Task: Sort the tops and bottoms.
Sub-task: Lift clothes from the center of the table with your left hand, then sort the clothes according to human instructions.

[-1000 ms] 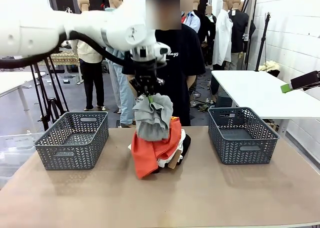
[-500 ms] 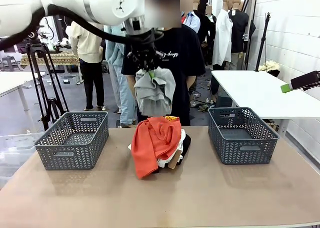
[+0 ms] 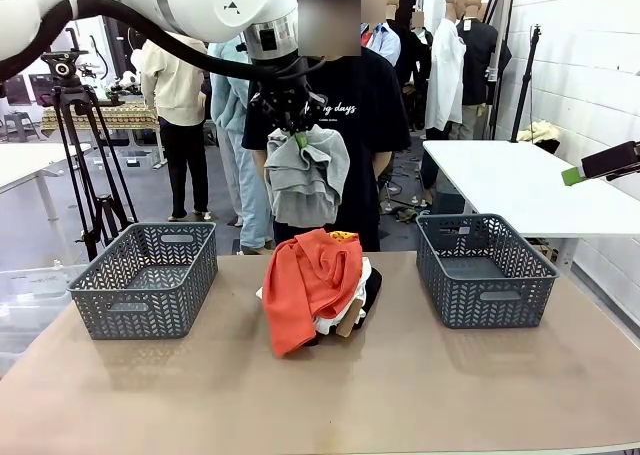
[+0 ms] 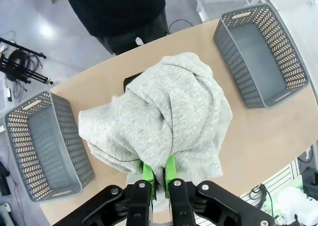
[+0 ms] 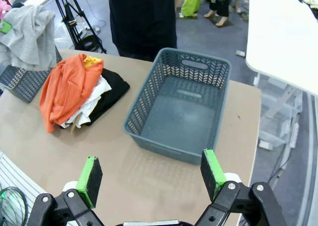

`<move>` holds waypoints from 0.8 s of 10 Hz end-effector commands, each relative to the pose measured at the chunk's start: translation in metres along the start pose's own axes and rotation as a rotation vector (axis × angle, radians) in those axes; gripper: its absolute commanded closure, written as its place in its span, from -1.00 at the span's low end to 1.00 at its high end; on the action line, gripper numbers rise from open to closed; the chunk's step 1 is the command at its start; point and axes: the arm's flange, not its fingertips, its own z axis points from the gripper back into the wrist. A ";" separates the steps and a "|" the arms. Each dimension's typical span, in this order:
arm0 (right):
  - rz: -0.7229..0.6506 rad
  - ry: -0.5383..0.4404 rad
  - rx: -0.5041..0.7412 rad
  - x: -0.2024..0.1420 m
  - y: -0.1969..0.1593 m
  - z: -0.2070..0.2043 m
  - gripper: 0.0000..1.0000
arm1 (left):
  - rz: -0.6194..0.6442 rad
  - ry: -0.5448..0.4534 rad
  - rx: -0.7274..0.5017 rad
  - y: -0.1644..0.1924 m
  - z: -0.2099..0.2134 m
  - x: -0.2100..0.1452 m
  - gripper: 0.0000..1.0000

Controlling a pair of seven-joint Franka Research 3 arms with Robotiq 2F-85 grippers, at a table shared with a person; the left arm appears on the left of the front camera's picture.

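Currently the left gripper (image 3: 297, 133) hangs high over the middle of the tan flat-topped table (image 3: 420, 395). Its jaws are pressed together on a fold of a heather-grey soft cloth garment (image 3: 306, 180). This garment hangs bunched below the green pads, clear of everything beneath it.

At 6 o'clock from the held garment, a pile rests on the table centre:
- An orange-red soft cloth top (image 3: 305, 280) lies uppermost, with a small yellow print (image 3: 343, 237) at its 1 o'clock corner.
- A white cloth top (image 3: 352, 297) shows beneath it.
- A plain black cloth garment (image 3: 373, 290) shows at the 3 o'clock edge of the pile.

A left grey lattice plastic basket (image 3: 145, 275) stands at 9 o'clock from the pile, and a right grey lattice plastic basket (image 3: 485, 270) at 3 o'clock. Both stand well apart from the pile.

A person in a black T-shirt (image 3: 365, 125) stands at 12 o'clock, just beyond the far table edge and directly behind the held garment. A black tripod (image 3: 95, 175) stands on the floor at 10 o'clock, and a white side table (image 3: 520, 185) at 2 o'clock.

In the left wrist view the grey garment (image 4: 164, 116) covers most of the pile. The baskets lie at 8 o'clock (image 4: 39, 151) and 2 o'clock (image 4: 261, 57).

In the right wrist view the right gripper (image 5: 151, 175) has its jaws spread wide and grips nothing. The right basket (image 5: 179, 104) lies at 12 o'clock from it and the pile (image 5: 67, 87) at 10 o'clock.
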 end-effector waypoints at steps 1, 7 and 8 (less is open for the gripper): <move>-0.003 -0.003 0.016 0.000 0.000 -0.001 -1.00 | 0.006 -0.008 -0.006 0.001 0.003 0.005 1.00; -0.003 -0.003 0.016 0.000 0.000 -0.001 -1.00 | 0.006 -0.008 -0.006 0.001 0.003 0.005 1.00; -0.003 -0.003 0.016 0.000 0.000 -0.001 -1.00 | 0.006 -0.008 -0.006 0.001 0.003 0.005 1.00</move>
